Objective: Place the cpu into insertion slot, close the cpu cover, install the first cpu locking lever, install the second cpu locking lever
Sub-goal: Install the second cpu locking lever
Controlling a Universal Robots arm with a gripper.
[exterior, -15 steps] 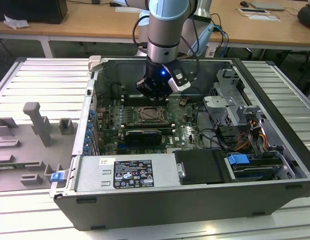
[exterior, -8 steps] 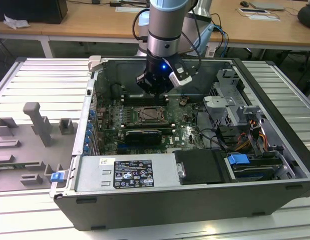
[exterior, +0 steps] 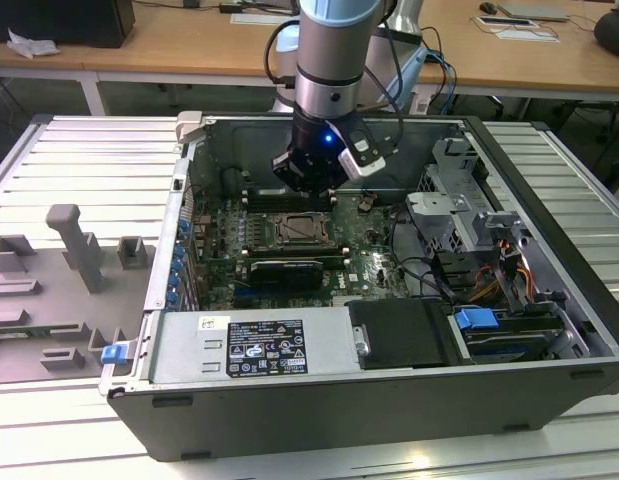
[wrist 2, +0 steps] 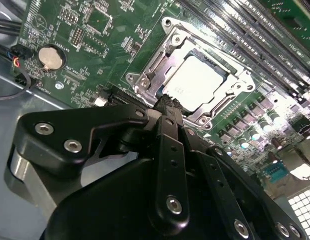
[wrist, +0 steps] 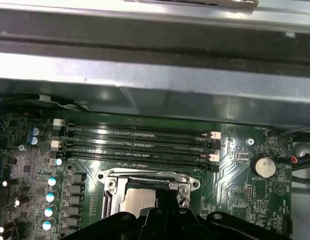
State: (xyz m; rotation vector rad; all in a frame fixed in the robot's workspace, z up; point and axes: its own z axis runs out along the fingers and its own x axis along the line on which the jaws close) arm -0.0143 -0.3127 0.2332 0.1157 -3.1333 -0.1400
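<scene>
The cpu [wrist 2: 197, 82] lies in the insertion slot [exterior: 304, 230] on the green board, its pale metal top facing up. The silver cpu cover [wrist 2: 144, 80] lies flat around it, framing the chip. In the first wrist view the cpu [wrist: 137, 200] and cover [wrist: 144, 176] sit just beyond my black fingers. My gripper [wrist 2: 167, 100] hangs shut, its tips at the socket's edge, close above the cover rim. In the exterior view the gripper [exterior: 309, 188] sits inside the open computer case, just behind the socket. I see nothing held between the fingers.
Long memory slots [wrist: 139, 145] run beside the socket, near the case wall [wrist: 155, 85]. A coin battery [wrist 2: 49, 57] sits on the board. A long black card [exterior: 284, 270] lies in front of the socket, with a drive cage [exterior: 459, 215] and cables at the exterior view's right.
</scene>
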